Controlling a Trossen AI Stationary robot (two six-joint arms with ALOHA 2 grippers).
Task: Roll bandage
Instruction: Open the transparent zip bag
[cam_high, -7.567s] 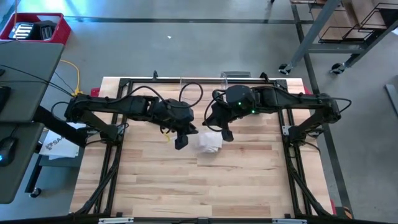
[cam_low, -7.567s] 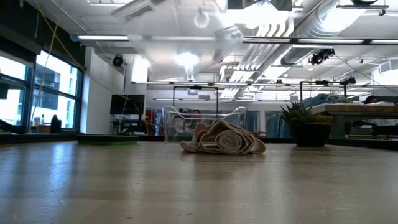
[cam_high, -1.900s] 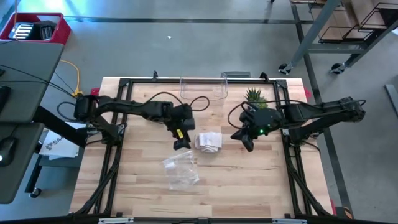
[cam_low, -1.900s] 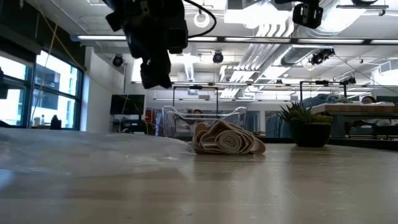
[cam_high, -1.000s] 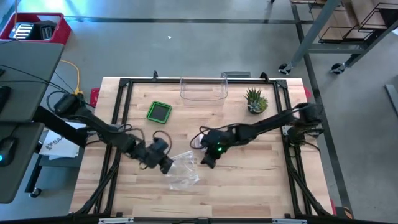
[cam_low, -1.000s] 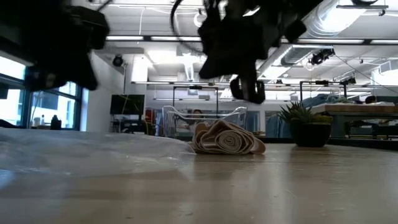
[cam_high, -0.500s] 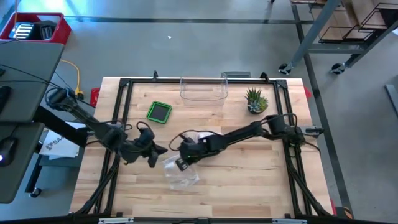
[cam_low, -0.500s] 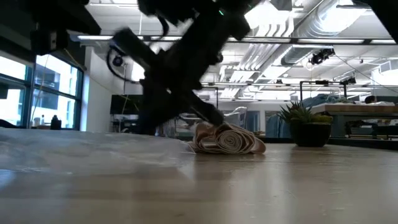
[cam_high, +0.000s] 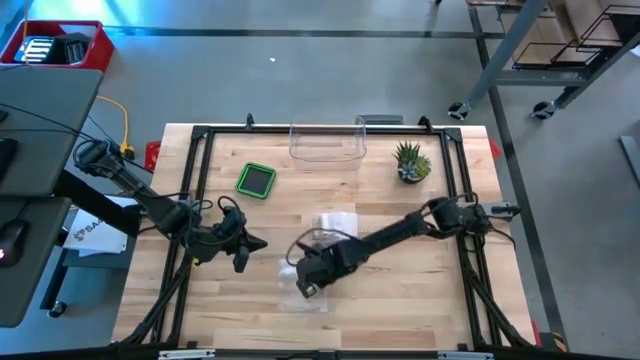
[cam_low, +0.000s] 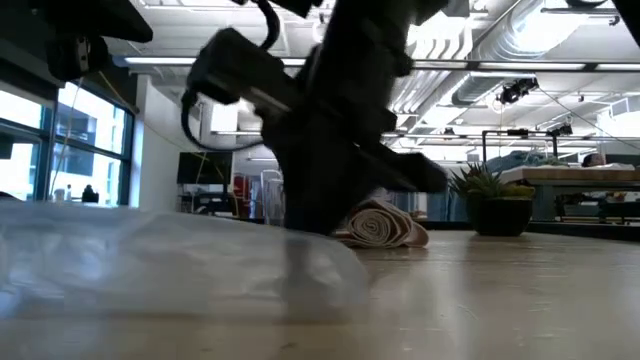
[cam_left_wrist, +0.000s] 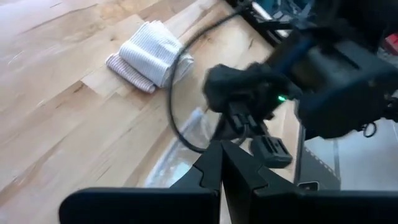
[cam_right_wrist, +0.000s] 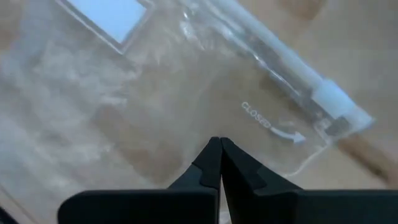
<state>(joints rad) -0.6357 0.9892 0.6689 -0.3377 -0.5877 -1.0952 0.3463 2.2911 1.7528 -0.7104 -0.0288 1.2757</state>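
Observation:
The bandage (cam_high: 335, 222) is a loosely wound bundle of white ribbed cloth that rests on its side on the wooden table; it also shows in the low view (cam_low: 385, 228) and the left wrist view (cam_left_wrist: 149, 56). No gripper touches it. A clear zip bag (cam_high: 300, 297) lies on the near side of it. My right gripper (cam_high: 306, 288) is shut and points steeply down onto this bag (cam_right_wrist: 186, 93). My left gripper (cam_high: 242, 258) is shut, holds nothing, and hangs above the table to the left of the bag. My right gripper comes at the clear bag from above, slanting, with shut fingers. Its fingertips (cam_right_wrist: 214, 152) are at the bag's upper face (cam_right_wrist: 242, 127), a little in from the zip strip with the white slider (cam_right_wrist: 333, 102). The bag (cam_low: 200, 265) lies on the table, its film bulging beside the gripper.
A green-rimmed square pad (cam_high: 256, 180), a clear open box (cam_high: 325, 142) and a small potted plant (cam_high: 410, 162) stand along the far side. The black frame rails (cam_high: 190, 200) run along the table's left and right edges. Bare wood lies near the front edge.
My right gripper has swung from beside the bandage toward the near left, tipped down, and come onto the clear bag. The bag has come down from the air onto the table. My left gripper has drawn back toward the left edge and come down. The bandage has stayed put.

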